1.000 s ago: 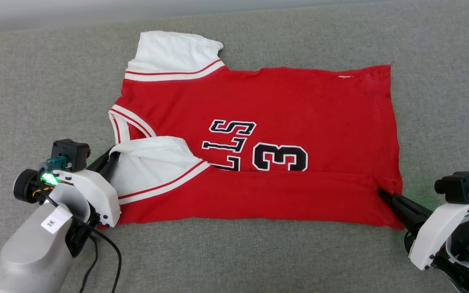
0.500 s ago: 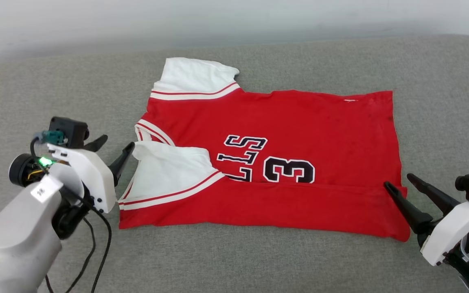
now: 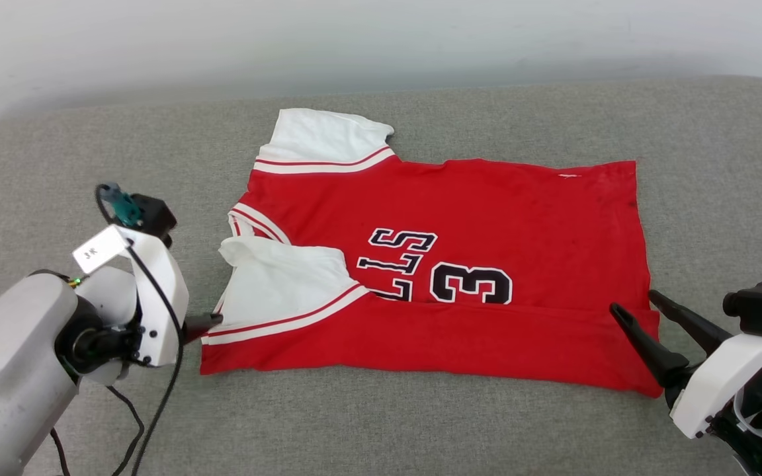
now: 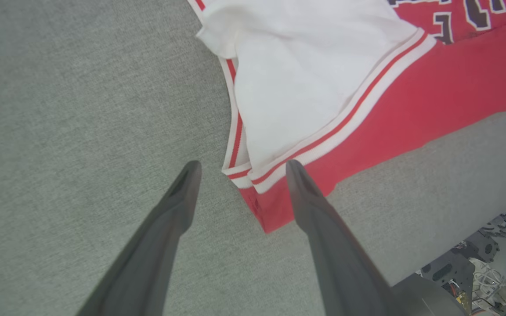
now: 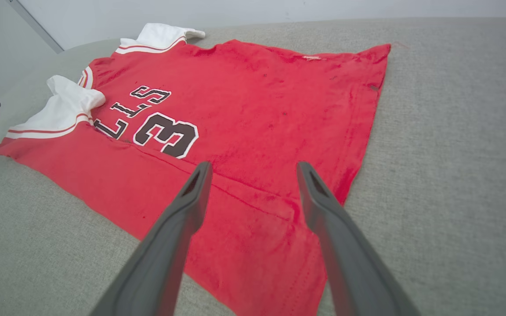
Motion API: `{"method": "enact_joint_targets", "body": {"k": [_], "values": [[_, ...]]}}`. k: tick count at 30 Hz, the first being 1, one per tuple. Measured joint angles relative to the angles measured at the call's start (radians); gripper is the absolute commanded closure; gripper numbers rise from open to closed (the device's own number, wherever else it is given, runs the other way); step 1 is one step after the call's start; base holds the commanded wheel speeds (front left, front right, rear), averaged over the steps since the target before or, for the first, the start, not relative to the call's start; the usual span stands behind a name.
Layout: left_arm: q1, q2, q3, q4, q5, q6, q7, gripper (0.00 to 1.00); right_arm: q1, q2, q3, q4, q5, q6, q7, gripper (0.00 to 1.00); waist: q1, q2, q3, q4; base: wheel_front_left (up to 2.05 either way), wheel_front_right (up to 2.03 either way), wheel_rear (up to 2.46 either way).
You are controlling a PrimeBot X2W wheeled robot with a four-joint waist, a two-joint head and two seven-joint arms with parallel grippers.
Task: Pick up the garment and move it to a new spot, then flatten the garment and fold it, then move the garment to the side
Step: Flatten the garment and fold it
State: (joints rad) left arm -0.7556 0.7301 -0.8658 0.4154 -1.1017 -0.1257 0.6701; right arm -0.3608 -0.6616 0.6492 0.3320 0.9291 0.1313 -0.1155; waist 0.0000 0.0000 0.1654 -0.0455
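Head view shows the garment flat on the cushion, with its near edge folded over (first fold apparently laid). Left gripper at its sleeve corner and right gripper over its hem corner both gape, holding nothing. The next move probably calls for regrasping those corners.

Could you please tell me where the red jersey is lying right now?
In the head view, the red jersey lies mid-frame on the grey cushion, left pincer open at its sleeve-end corner, right pincer open at its hem corner.
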Motion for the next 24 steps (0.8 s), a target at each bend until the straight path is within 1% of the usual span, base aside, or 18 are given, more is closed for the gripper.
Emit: {"method": "enact_joint_targets", "body": {"k": [3, 6, 13, 15, 18, 19, 20, 21, 24], "values": [[0.0, 0.0, -0.023, -0.004, -0.005, 0.011, 0.061, 0.0, 0.003, 0.008, -0.005, -0.004, -0.006, 0.0, 0.007, 0.0, 0.0, 0.0, 0.003, -0.006, 0.0, 0.0, 0.0], [0.003, -0.002, -0.044, 0.004, -0.005, 0.016, 0.098, 0.0, 0.003, 0.015, -0.008, -0.01, -0.007, 0.0, 0.012, 0.0, -0.0001, 0.0, 0.012, -0.013, 0.0, 0.0, 0.0], [0.015, -0.026, -0.059, 0.07, 0.003, 0.021, 0.085, 0.0, -0.013, 0.031, -0.006, -0.018, -0.015, 0.0, 0.021, 0.0, 0.0, 0.0, 0.047, -0.04, 0.0, 0.0, 0.0], [0.018, -0.037, -0.059, 0.087, -0.004, 0.02, 0.077, 0.0, -0.013, 0.034, -0.004, -0.016, -0.015, 0.0, 0.021, 0.0, -0.0001, 0.0001, 0.056, -0.047, 0.0, 0.0, 0.0], [0.022, -0.04, -0.081, 0.104, 0.016, 0.011, 0.066, 0.0, -0.014, 0.035, -0.003, -0.013, -0.015, 0.0, 0.021, 0.0, -0.0002, 0.0001, 0.063, -0.055, 0.0, 0.0, 0.0], [0.023, -0.041, -0.082, 0.108, 0.013, 0.01, 0.062, 0.55, -0.014, 0.035, -0.003, -0.013, -0.015, 0.0, 0.021, 0.0, -0.0002, 0.0001, 0.064, -0.056, 0.0, 0.0, 0.0], [0.023, -0.041, -0.086, 0.11, 0.014, 0.006, 0.055, 0.98, -0.014, 0.035, -0.003, -0.011, -0.015, 0.0, 0.021, 0.0, -0.0002, 0.0001, 0.063, -0.057, 0.0, 0.0, 0.0], [0.023, -0.041, -0.092, 0.111, 0.017, 0.003, 0.042, 1.0, -0.014, 0.033, -0.005, -0.011, -0.016, 0.0, 0.02, 0.0, -0.0002, 0.0, 0.061, -0.057, 0.0, 0.0, 0.0], [0.03, -0.039, -0.105, 0.109, 0.036, 0.002, -0.006, 1.0, -0.023, 0.017, -0.012, -0.012, -0.035, 0.0, 0.02, 0.0, -0.0001, 0.0, 0.05, -0.056, 0.0, 0.0, 0.0]]}}
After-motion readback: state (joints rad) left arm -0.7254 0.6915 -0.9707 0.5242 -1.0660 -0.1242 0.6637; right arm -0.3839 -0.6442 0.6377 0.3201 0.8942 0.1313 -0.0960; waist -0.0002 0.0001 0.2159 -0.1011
